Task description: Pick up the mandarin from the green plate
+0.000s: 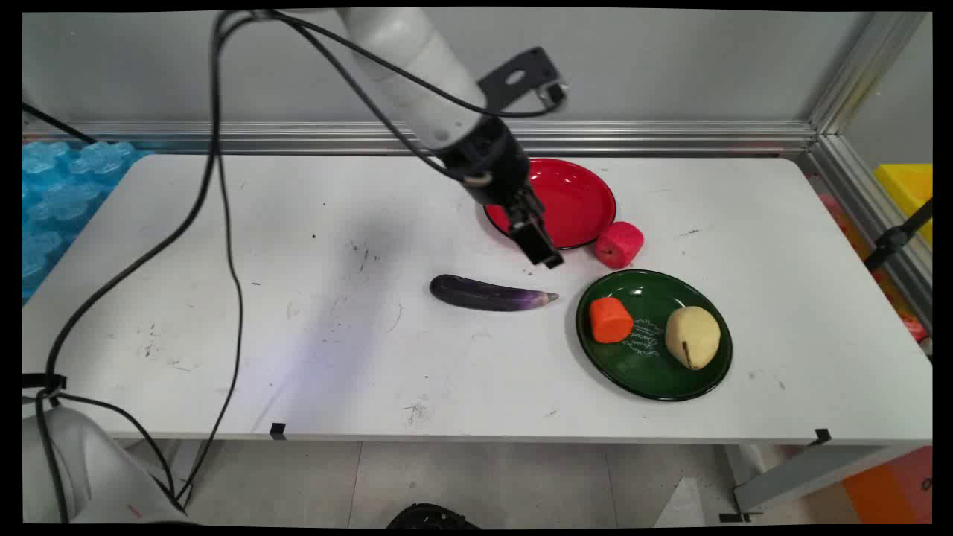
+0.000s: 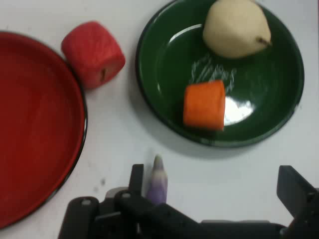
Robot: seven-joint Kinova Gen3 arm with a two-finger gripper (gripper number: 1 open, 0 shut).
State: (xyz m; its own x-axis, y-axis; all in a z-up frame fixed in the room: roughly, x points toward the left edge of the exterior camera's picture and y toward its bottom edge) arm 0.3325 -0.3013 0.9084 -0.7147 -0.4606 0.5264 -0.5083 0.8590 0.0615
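Your end effector (image 1: 549,258) hangs wide open and empty well above the purple eggplant's (image 1: 488,293) pointed tip; the red plate (image 1: 577,195) sits beside it on the surface (image 1: 298,298).

A long purple eggplant (image 1: 491,293) lies flat on the white counter (image 1: 298,298), its thin tip pointing at the green plate (image 1: 655,372). The open black gripper (image 1: 542,249) hangs well above that tip.

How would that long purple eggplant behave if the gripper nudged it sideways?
The long purple eggplant is rounded and lies flat on the white table, so it would probably roll. Its tapered tip might make it pivot. Its glossy skin looks slippery for the open gripper.
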